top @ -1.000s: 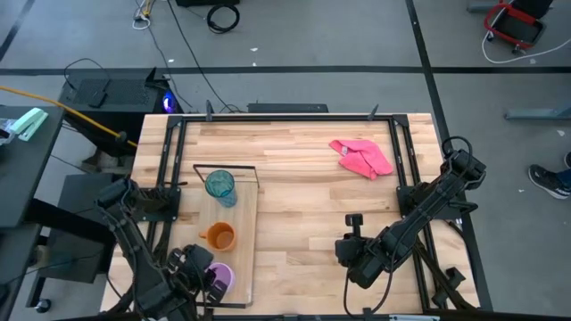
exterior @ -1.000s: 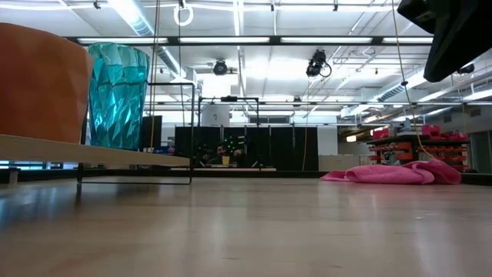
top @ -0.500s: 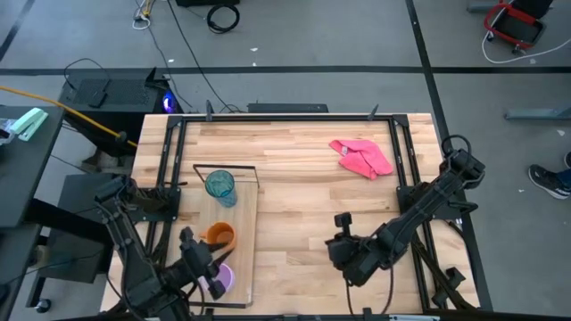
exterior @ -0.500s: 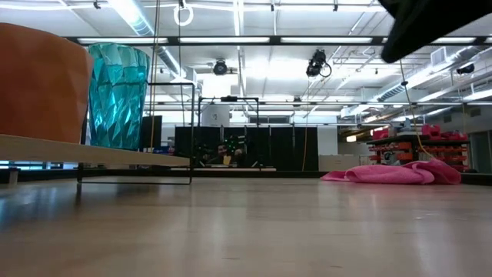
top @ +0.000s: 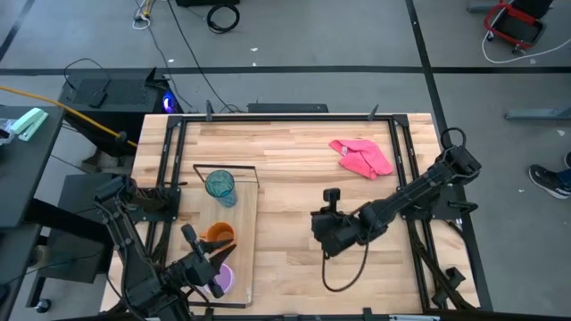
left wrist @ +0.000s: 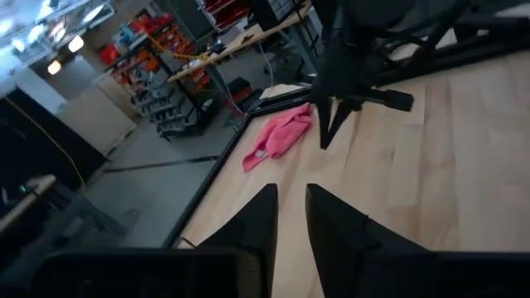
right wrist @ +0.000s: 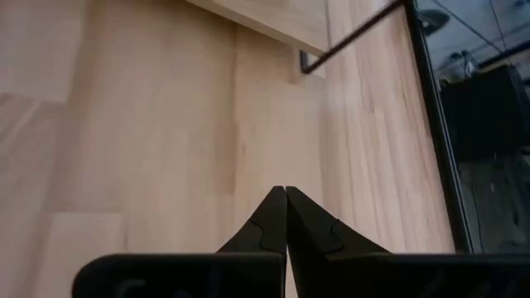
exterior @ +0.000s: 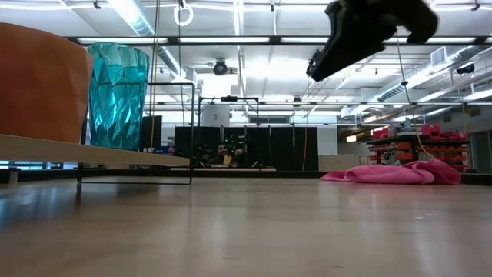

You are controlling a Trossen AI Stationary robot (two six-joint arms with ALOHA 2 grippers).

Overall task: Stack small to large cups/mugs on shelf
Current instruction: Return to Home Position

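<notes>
Against a second ago: right gripper (right wrist: 286, 192) no longer by the front edge but out over the middle of the table (top: 294, 152), fingers pressed together. Left gripper (left wrist: 290, 194) shifted a little from beside the lilac mug (top: 223, 278) toward the orange mug (top: 219, 235), over the near end of the shelf (top: 243, 214), fingers narrowly parted and empty. In a row along the shelf, upright and apart: see-through teal tumbler (top: 220, 185) at the far end, squat orange mug mid-board, lilac mug nearest and partly hidden by the left gripper.
</notes>
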